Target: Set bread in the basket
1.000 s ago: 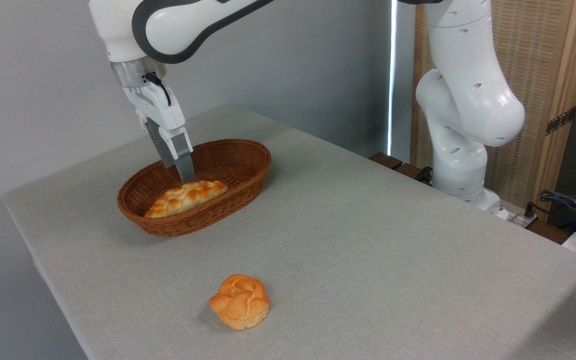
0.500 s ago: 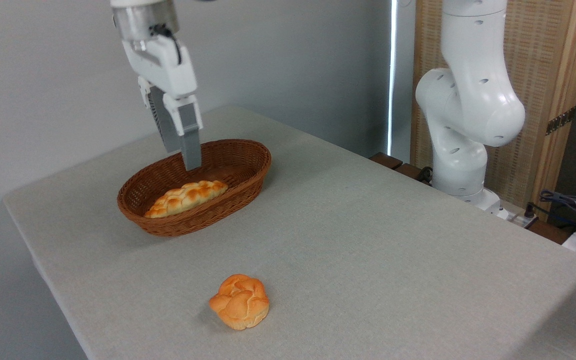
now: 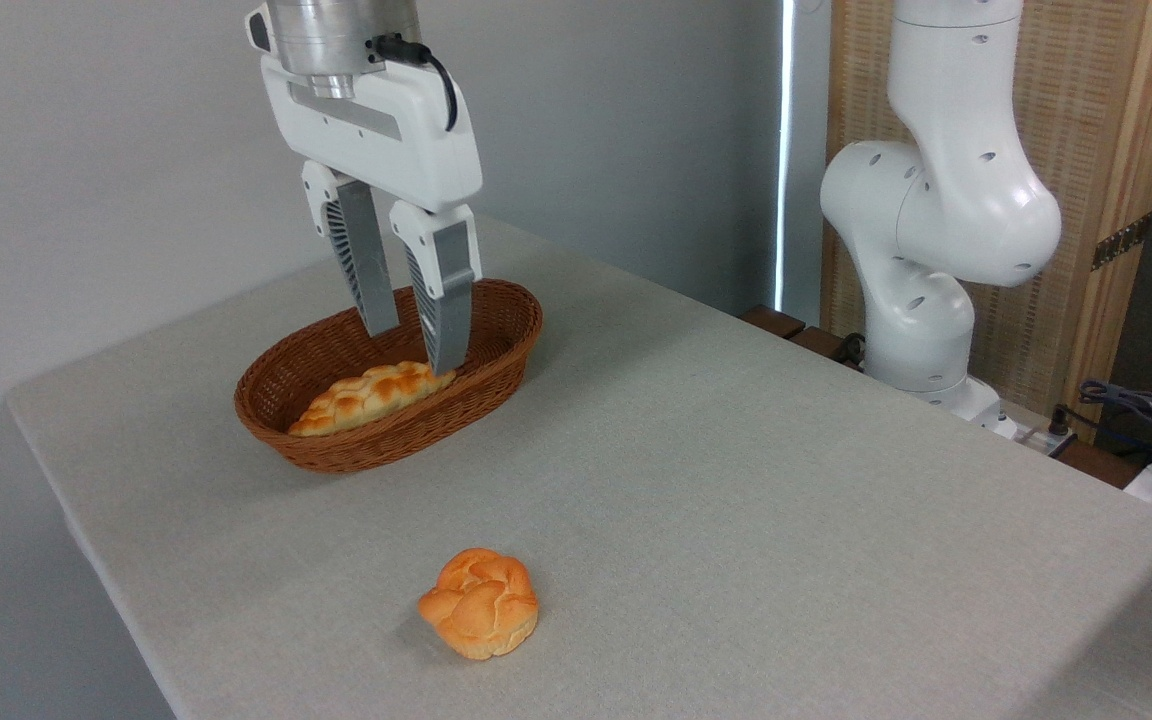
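The long braided golden bread (image 3: 361,397) lies flat inside the oval brown wicker basket (image 3: 496,358), along its near side. My gripper (image 3: 416,345) hangs high above the table, on the near side of the basket, and stands open with nothing between its two grey fingers (image 3: 444,300). In this view the lower fingertip overlaps the loaf's right tip, so that tip is partly hidden. I cannot tell whether the fingertip touches the loaf.
A small round knotted bun (image 3: 481,604) sits alone near the front of the grey table (image 3: 786,480). The arm's white base (image 3: 926,280) stands past the table's far right edge, with cables (image 3: 1136,410) beside it.
My gripper has risen out of the basket, shifted right and turned, so both fingers now show apart. The bread stays lying in the basket where it was.
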Motion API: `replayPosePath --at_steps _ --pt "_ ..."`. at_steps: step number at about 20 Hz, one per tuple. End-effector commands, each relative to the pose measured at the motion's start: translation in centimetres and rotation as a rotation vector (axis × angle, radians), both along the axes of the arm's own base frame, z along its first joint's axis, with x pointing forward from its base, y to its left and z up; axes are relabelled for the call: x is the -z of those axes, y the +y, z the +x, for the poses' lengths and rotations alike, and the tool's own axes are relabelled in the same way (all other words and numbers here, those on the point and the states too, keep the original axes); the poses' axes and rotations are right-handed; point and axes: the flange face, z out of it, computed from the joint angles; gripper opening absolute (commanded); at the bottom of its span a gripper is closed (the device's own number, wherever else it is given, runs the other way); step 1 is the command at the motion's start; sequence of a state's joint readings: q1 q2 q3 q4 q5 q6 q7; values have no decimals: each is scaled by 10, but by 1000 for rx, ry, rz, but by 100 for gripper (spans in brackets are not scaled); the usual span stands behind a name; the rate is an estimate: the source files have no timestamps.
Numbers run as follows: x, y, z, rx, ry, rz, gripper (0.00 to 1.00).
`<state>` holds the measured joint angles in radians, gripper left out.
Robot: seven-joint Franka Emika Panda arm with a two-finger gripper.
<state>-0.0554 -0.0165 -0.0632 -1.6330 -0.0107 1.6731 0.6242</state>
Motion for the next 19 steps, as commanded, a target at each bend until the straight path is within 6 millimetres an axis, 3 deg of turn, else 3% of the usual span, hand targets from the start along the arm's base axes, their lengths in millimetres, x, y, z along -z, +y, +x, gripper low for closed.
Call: replayPosePath --at_steps 1,6,19 --pt "-6 18 -1 0 16 -14 100" --pt "-5 30 0 -32 22 -15 100" --pt "-2 29 -6 -27 67 -11 100"
